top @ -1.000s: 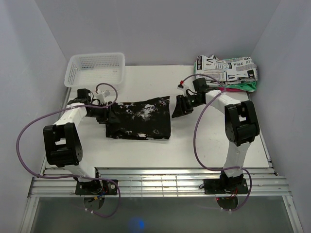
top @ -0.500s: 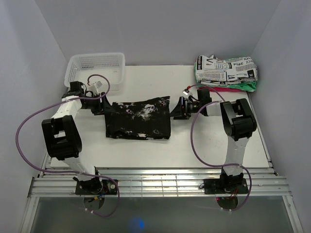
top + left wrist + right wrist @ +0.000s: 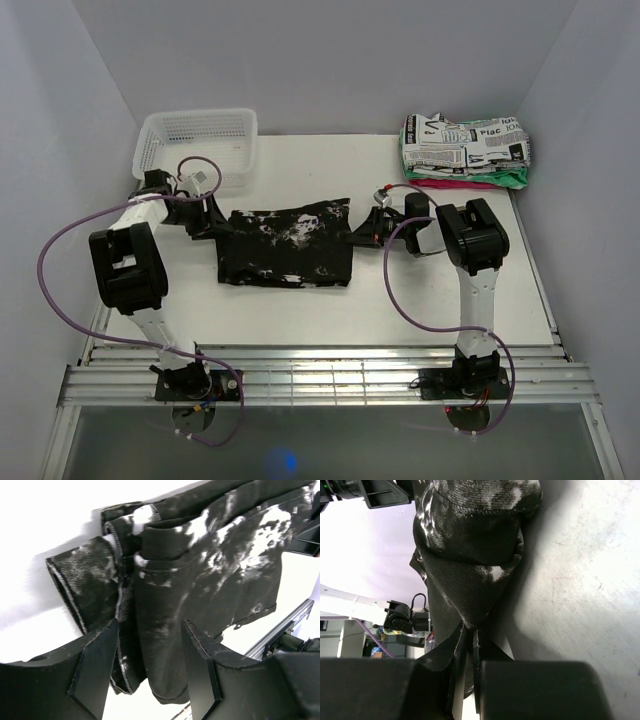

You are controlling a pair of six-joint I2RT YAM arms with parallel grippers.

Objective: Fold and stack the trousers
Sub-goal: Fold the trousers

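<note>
White tabletop between grey walls carries the trousers, which lie at its middle as a folded dark block. A pile of folded garments sits at the far right corner and a basket at the far left. Another fold looks to be in hand, with stacking to come. The left gripper stands wide, straddling the block's left edge without clamping it. The right gripper is pinched narrow on the middle of the right edge. Next, the left needs to close on its layers so both ends lift together.
</note>
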